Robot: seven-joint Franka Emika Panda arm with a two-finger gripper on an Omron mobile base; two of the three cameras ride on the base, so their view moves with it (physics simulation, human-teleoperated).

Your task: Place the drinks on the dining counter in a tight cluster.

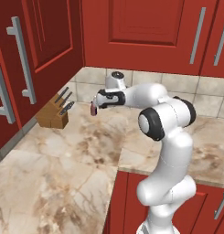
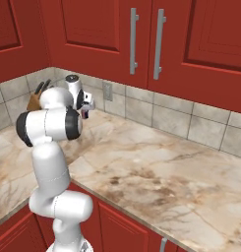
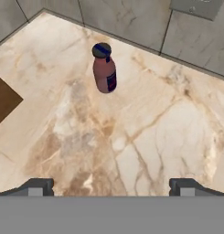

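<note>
One drink, a small maroon bottle [image 3: 105, 69] with a dark cap and a dark label, stands upright on the marble wall counter [image 1: 63, 155] near the tiled corner. From the left base view the bottle [image 1: 93, 109] sits just below and ahead of my gripper [image 1: 97, 102]. My gripper [image 3: 111, 187] hovers above the counter, short of the bottle, open, with nothing between its fingertips [image 3: 36, 186]. From the right the gripper [image 2: 88, 109] is partly hidden behind the arm. The dining counter is out of view.
A wooden knife block [image 1: 53, 114] stands in the corner to the left of the bottle, its edge [image 3: 3, 98] in the hand view. Red cabinets [image 1: 131, 32] hang low over the tiled wall. A wall outlet [image 2: 107, 91] sits behind.
</note>
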